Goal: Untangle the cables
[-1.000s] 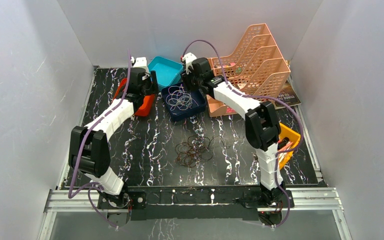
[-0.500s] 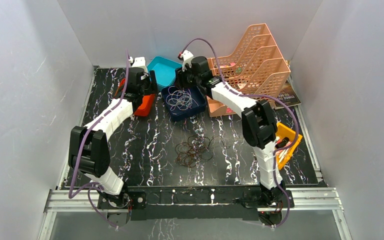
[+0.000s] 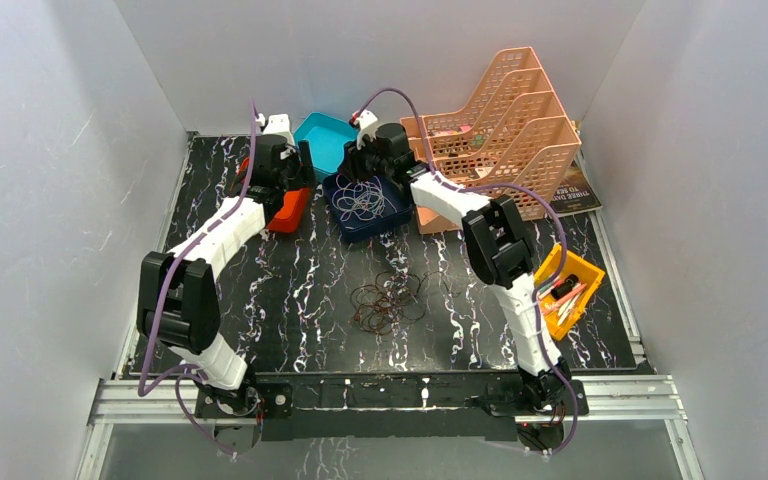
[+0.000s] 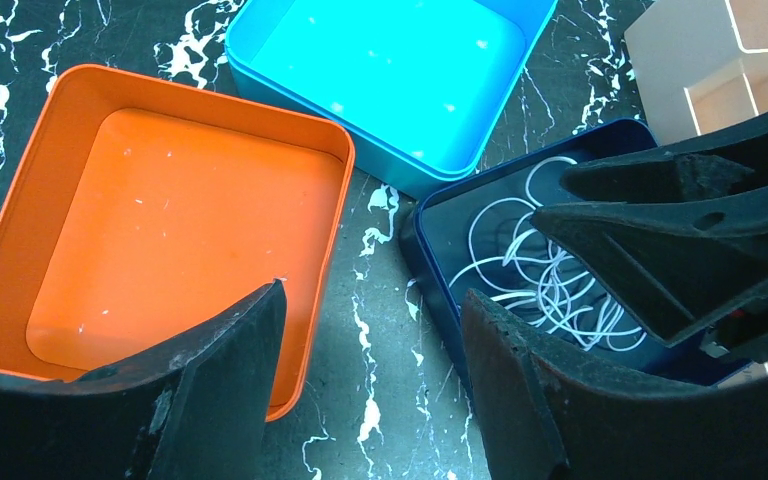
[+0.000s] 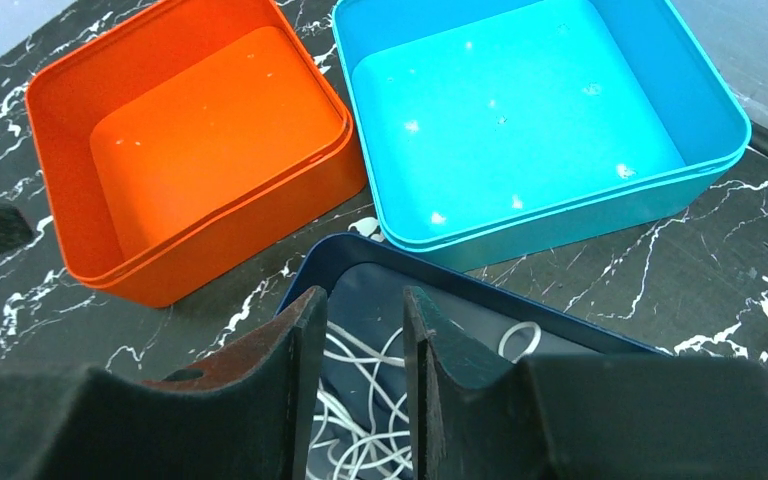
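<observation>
Pale cables (image 3: 360, 200) lie in the navy tray (image 3: 380, 230) near the tabletop's far edge; the brown-and-black bunch (image 3: 388, 300) sits mid-tabletop, tangled. The right gripper (image 5: 358, 315) hangs over that tray's rim, its 2 fingers narrow and empty, likely set for a thin strand. The left wrist view shows the left gripper (image 4: 370, 305) — wide, empty, by the orange tray (image 4: 30, 200).

orange tray (image 4: 200, 92), cyan tray (image 4: 390, 70), white-veined black table (image 3: 290, 285), perhaps brownish cables (image 3: 388, 300)

Top view high, looking down; wrist views close — both share the navy tray (image 4: 425, 250).
</observation>
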Robot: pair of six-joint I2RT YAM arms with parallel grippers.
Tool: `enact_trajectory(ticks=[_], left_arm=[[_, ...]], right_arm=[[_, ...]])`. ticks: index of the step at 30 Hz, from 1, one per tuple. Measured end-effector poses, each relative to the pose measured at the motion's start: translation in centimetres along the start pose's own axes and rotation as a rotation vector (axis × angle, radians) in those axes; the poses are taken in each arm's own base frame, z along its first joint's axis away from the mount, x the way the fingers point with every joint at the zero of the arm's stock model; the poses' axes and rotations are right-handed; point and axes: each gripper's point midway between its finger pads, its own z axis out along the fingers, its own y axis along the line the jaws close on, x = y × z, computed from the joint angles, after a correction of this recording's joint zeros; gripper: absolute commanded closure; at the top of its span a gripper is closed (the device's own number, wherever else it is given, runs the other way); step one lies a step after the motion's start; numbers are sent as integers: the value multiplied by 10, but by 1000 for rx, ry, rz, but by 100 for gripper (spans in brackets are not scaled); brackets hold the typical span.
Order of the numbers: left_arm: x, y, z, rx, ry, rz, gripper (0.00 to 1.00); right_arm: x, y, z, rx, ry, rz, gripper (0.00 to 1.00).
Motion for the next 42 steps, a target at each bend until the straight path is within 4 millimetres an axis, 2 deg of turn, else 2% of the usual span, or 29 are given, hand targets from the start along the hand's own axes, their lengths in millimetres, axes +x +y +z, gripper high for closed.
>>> enact_trajectory(ticks=[5, 11, 16, 21, 25, 33, 42], left_arm=[[1, 2, 1, -2, 3, -2, 36], [1, 4, 2, -3, 5, -4, 36], [1, 4, 2, 2, 7, -10, 36], [1, 4, 3, 8, 9, -15, 36], [2, 4, 3, 11, 12, -15, 36], [3, 4, 3, 14, 14, -17, 36], [3, 4, 4, 19, 16, -23, 36]], right_arm=[[13, -6, 11, 0, 12, -33, 61], [38, -13, 17, 4, 58, -51, 63], [53, -14, 16, 6, 89, -49, 63], [79, -16, 13, 9, 141, -33, 63], [92, -17, 11, 15, 166, -25, 63], [110, -19, 8, 23, 192, -20, 62], [104, -20, 6, 33, 190, -36, 54]])
